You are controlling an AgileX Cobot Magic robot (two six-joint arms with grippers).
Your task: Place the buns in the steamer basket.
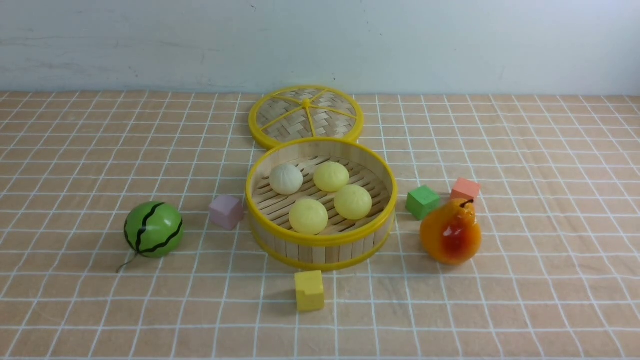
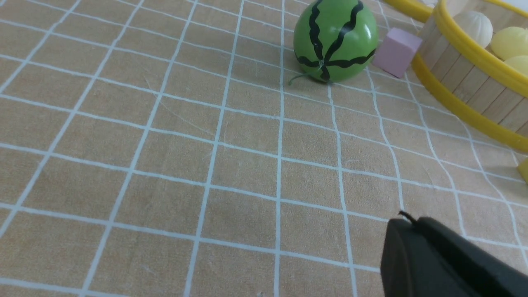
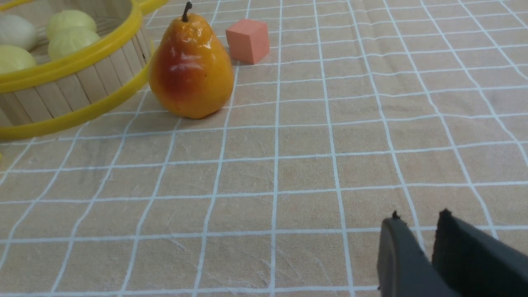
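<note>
The steamer basket (image 1: 320,250) stands mid-table with several buns on its slatted floor: an off-white bun (image 1: 286,178) and three pale yellow buns (image 1: 331,176), (image 1: 353,202), (image 1: 308,216). Neither arm shows in the front view. In the left wrist view my left gripper (image 2: 412,222) is shut and empty over bare cloth, with the basket (image 2: 474,78) well off from it. In the right wrist view my right gripper (image 3: 420,218) is open by a narrow gap, with nothing between its fingers. It is far from the basket (image 3: 70,62).
The woven lid (image 1: 306,116) lies flat behind the basket. A watermelon toy (image 1: 153,229) and a pink cube (image 1: 226,211) sit to its left. A green cube (image 1: 422,201), a salmon cube (image 1: 465,190) and an orange pear (image 1: 451,231) sit to its right. A yellow cube (image 1: 309,290) sits in front.
</note>
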